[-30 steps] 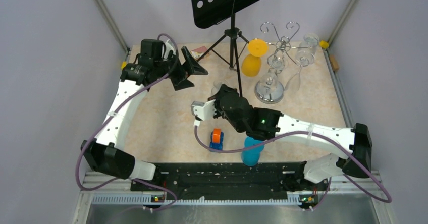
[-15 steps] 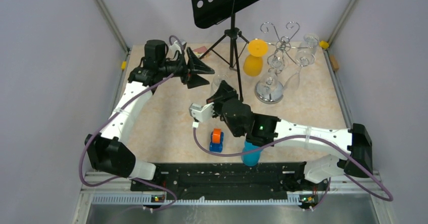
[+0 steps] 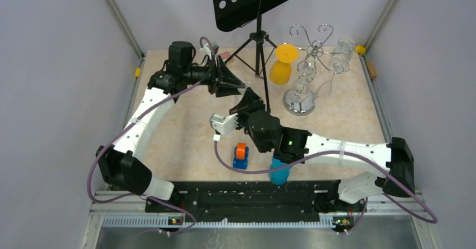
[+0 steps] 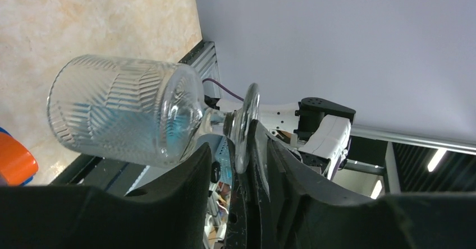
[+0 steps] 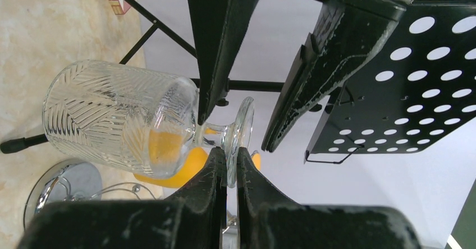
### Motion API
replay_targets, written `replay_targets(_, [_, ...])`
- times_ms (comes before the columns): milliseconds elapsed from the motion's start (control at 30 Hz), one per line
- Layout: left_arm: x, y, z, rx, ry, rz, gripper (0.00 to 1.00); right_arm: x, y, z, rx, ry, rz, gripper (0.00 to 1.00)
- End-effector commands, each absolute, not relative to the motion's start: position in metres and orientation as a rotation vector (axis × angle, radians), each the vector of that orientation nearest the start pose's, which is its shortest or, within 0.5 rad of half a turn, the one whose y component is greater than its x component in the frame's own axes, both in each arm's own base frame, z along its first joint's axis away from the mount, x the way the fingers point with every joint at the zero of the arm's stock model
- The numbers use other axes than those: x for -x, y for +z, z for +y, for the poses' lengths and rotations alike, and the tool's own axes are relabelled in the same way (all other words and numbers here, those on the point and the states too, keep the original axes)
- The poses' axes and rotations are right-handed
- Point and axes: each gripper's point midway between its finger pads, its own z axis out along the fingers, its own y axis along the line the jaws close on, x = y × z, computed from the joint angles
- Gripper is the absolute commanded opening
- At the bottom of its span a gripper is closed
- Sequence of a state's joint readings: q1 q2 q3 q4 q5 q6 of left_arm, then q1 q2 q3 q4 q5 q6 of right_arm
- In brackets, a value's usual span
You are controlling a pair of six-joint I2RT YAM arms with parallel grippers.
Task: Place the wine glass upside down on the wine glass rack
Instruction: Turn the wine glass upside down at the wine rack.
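The clear ribbed wine glass (image 5: 118, 114) lies on its side in the air, and my right gripper (image 5: 230, 153) is shut on the rim of its round foot (image 5: 242, 120). From the far side, my left gripper (image 4: 236, 153) straddles the same foot (image 4: 245, 125). Neither finger (image 4: 280, 165) touches the disc, and a gap remains on both sides. In the top view both grippers meet mid-table, left gripper (image 3: 237, 84) above right gripper (image 3: 247, 100), and hide most of the glass. The chrome wine glass rack (image 3: 300, 100) stands at the back right.
An orange glass (image 3: 280, 64) and clear glasses (image 3: 337, 64) hang on the rack. The black music stand (image 3: 252, 2) rises just behind the grippers, with tripod legs on the table. A blue cup (image 3: 279, 170) and an orange-blue toy (image 3: 241, 155) sit near the front.
My left arm swung right from the back-left corner to the held glass, and its jaws narrowed around the foot. The right arm shifted slightly and kept its grip.
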State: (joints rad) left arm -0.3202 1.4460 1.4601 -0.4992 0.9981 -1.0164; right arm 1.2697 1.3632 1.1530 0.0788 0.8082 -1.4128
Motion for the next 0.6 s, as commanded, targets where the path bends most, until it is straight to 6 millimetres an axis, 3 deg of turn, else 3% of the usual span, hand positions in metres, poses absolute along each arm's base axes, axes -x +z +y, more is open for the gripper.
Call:
replay_targets(0, [-0.268, 0.368, -0.274, -0.064, -1.757, 2.312, 0.41, -0.256, 0.387, 0.314, 1.296, -0.742, 0.96, 0.0])
replay_targets(167, [-0.264, 0.369, -0.283, -0.107, -1.773, 2.323, 0.26, -0.255, 0.389, 0.314, 1.291, -0.737, 0.96, 0.0])
replay_targets(333, [-0.26, 0.368, -0.288, -0.128, -1.795, 2.334, 0.01, -0.255, 0.387, 0.314, 1.294, -0.727, 0.965, 0.0])
replay_targets(567, [-0.261, 0.368, -0.288, -0.124, -1.782, 2.323, 0.0, -0.254, 0.386, 0.316, 1.29, -0.705, 0.969, 0.0])
